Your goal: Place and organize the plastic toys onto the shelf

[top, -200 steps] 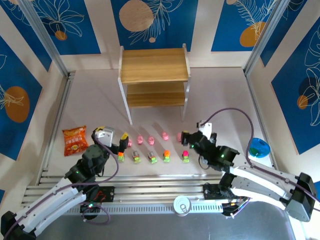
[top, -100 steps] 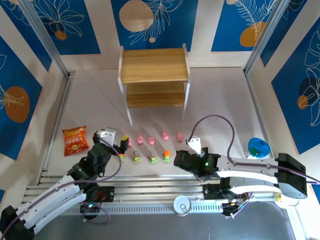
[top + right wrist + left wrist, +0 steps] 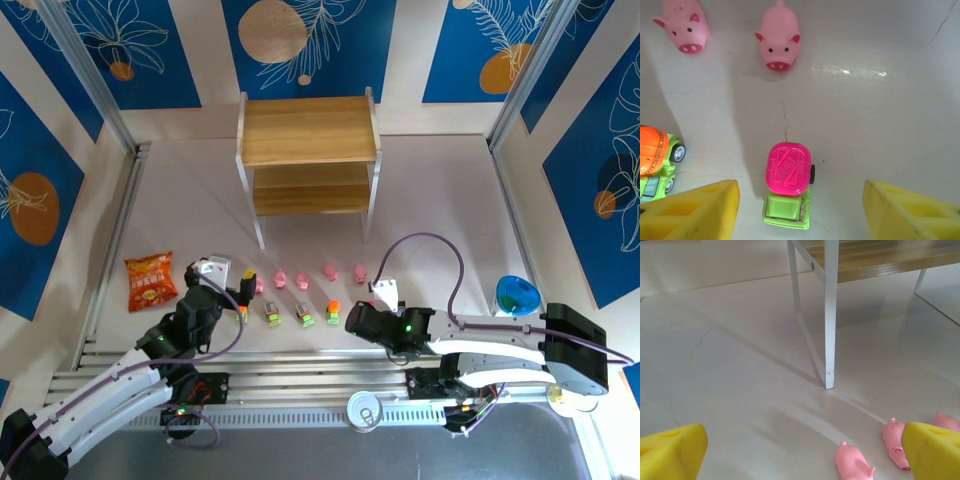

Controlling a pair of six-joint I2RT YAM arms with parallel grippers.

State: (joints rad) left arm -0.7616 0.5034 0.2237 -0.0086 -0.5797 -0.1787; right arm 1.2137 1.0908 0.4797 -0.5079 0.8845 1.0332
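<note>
In the top view the two-tier wooden shelf (image 3: pixel 308 145) stands at the back. In front of it lie a row of pink pigs (image 3: pixel 302 279) and, nearer, a row of small trucks (image 3: pixel 304 316). My right gripper (image 3: pixel 360 318) is open at the right end of the truck row. In its wrist view the pink-topped, green-based truck (image 3: pixel 788 185) sits between the yellow fingers (image 3: pixel 695 212), nearer the left one and untouched, with my right gripper (image 3: pixel 800 212) straddling it. My left gripper (image 3: pixel 236 296) is open at the left end of the rows. Its wrist view shows pigs (image 3: pixel 852 463) beside the right finger (image 3: pixel 932 450).
An orange snack bag (image 3: pixel 150 281) lies at the left and a blue bowl (image 3: pixel 518 296) at the right. Two pigs (image 3: pixel 778 35) and an orange-topped truck (image 3: pixel 655 155) are near the right gripper. The shelf's white leg (image 3: pixel 829 315) stands ahead of the left gripper.
The right gripper has swung from beside the rightmost pig toward the near side, over the rightmost truck, and has barely moved in the last half second. The left arm shifted slightly.
</note>
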